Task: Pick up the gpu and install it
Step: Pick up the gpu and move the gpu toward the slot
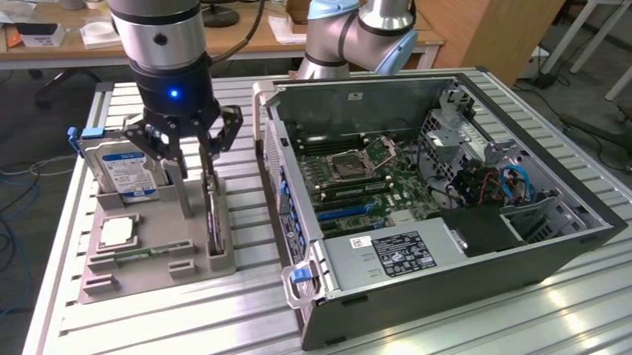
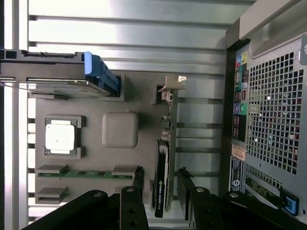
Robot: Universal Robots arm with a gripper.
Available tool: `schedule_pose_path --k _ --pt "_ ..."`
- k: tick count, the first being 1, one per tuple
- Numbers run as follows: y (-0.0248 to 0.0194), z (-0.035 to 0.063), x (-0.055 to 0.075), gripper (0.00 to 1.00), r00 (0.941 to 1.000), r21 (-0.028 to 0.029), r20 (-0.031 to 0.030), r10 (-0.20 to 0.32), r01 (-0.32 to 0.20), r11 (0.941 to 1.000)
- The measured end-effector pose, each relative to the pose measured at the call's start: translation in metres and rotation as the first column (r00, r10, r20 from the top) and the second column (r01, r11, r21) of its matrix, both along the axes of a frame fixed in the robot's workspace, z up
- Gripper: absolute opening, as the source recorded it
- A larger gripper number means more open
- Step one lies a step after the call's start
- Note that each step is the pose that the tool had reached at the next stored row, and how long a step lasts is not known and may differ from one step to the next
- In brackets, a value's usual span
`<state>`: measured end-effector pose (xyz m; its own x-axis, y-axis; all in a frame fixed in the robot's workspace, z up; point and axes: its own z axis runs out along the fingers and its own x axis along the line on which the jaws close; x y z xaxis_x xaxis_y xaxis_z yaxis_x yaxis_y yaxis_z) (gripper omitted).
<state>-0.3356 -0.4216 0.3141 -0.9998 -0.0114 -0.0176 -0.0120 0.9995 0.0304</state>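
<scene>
**Open gripper straddles the gpu in its holder**

The gripper (image 1: 195,168) hangs over the grey holder tray (image 1: 109,277) with its jaws partly open and nothing in them. In the wrist view, one finger stands on each side of the gpu (image 2: 163,158), with a gap showing between each and the card. The gpu (image 1: 215,222) stands on edge in a slot on the side of the tray nearest the open computer case (image 1: 553,251). Its metal bracket sits at the end away from the gripper.

The card looks light and stiff, but it is probably fragile. It is a thin board with small parts on its faces and a dark block along part of its length. The safest hold seems to be across the thickness at that block, where the jaws now stand. That keeps the pads off the bare board and the bracket. The block's sides may be smooth, so a square, firm pinch seems wiser than a light one.

Much is hidden. The card shows edge-on, so neither face can be read, and its lower edge with the connector is sunk in the slot. The wrist view cuts off the fingers' upper parts. From the exterior view, the fingertips appear to reach beside the card's upper edge, though their depth is hard to judge. The hard drive (image 1: 123,166) stands behind the gripper on the same tray.
</scene>
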Motion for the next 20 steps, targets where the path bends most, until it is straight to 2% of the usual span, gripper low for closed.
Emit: schedule_pose_path --k 20 --pt "0.0 -0.0087 0.0 0.41 1.0 0.0 0.0001 0.0 0.0 1.0"
